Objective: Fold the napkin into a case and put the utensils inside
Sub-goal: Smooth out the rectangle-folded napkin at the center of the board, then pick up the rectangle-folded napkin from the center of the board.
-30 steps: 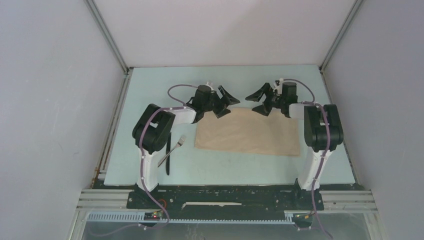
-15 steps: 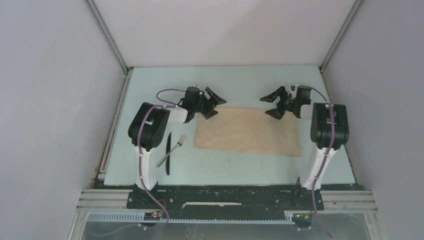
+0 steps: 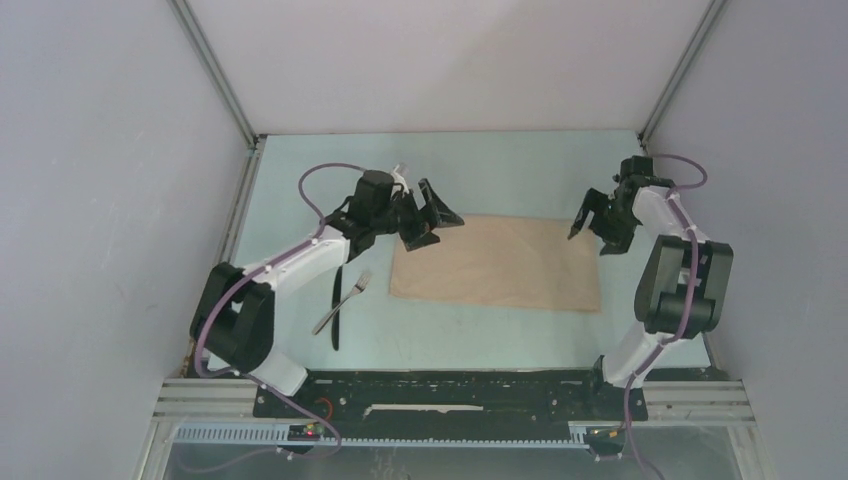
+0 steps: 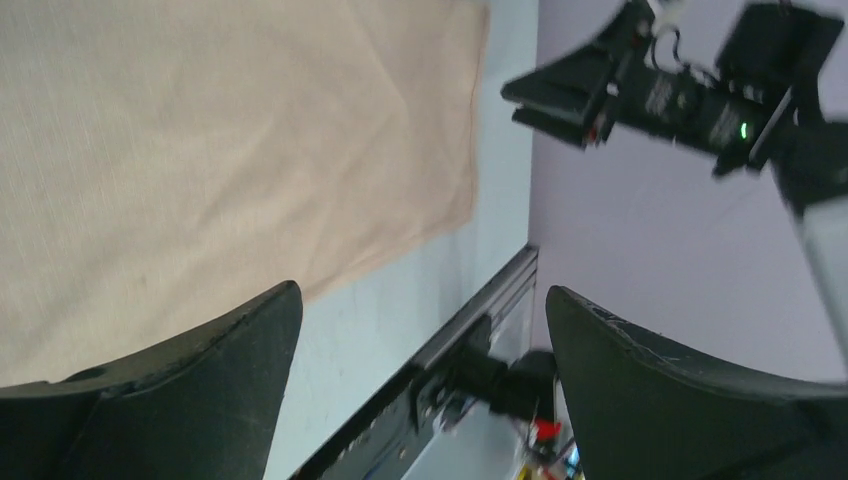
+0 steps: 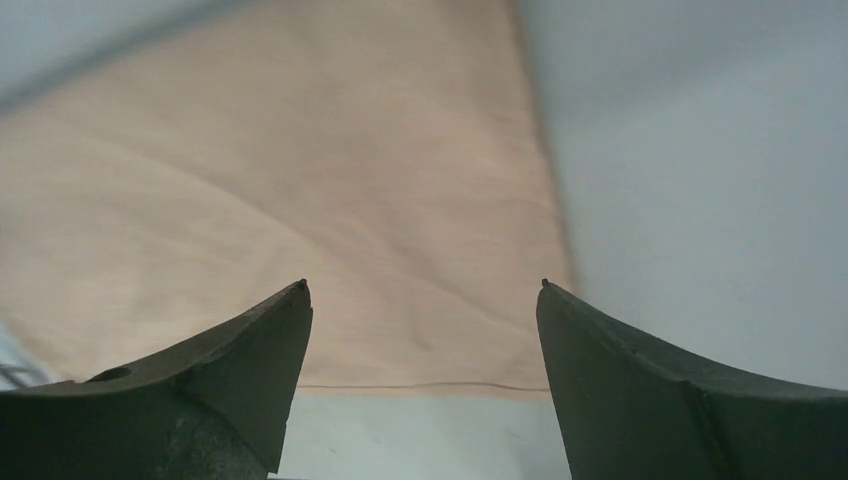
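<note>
Lower left of centre, the black knife (image 3: pixel 335 335) and silver fork (image 3: pixel 356 289) lie crossed on the table (image 3: pixel 480 170). Beyond them the napkin (image 3: pixel 495 262) lies flat, mid-frame. The left gripper (image 3: pixel 432 215) hangs by its far left corner, jaws wide apart and empty. The right gripper (image 3: pixel 597 230) hangs by the far right corner, also spread and empty.

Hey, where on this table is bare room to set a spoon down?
Two bare strips: between the napkin's far edge and the back wall, and between its near edge and the arm bases. Crowded: left of the napkin, where knife and fork cross, and its far corners, by the left gripper and right gripper.
</note>
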Controlling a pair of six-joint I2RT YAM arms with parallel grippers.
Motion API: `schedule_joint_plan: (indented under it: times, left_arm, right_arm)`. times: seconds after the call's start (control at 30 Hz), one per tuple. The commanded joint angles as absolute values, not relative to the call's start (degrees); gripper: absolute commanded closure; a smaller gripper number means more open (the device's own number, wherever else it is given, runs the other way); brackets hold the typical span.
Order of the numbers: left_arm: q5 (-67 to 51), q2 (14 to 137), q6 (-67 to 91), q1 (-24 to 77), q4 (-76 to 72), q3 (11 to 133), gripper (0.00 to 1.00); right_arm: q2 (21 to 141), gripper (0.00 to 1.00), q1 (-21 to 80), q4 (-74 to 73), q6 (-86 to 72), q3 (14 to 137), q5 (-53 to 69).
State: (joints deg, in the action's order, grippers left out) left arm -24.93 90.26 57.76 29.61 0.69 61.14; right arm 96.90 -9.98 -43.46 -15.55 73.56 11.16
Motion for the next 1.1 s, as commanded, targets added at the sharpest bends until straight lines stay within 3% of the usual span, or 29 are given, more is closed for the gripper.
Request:
schedule_joint_plan:
  times: [0.0, 0.27, 0.63, 0.93, 1.07]
  left_arm:
    - [-31.14, 82.58, 48.13, 30.26, 11.15, 59.90, 0.02]
    - [-26.10, 77.15, 35.30, 30.23, 23.83, 63.52, 0.01]
    - [-31.27, 81.29, 37.07, 28.39, 20.74, 61.84, 0.02]
    - [-31.51, 80.97, 37.53, 26.59, 19.67, 60.54, 0.02]
    - [-31.60, 80.60, 37.37, 26.36, 19.62, 60.26, 0.02]
  right_arm:
    - [100.96, 0.11, -12.00, -53.40, -5.04, 73.57, 7.43]
    - [106.18, 0.23, -12.64, -54.87, -2.27, 74.84, 8.90]
    - [110.45, 0.20, -10.16, -54.82, -2.20, 76.13, 1.80]
    - [113.72, 0.33, -6.74, -53.13, -2.95, 75.82, 0.04]
    - [114.03, 0.47, -5.90, -51.80, -3.18, 75.34, 0.00]
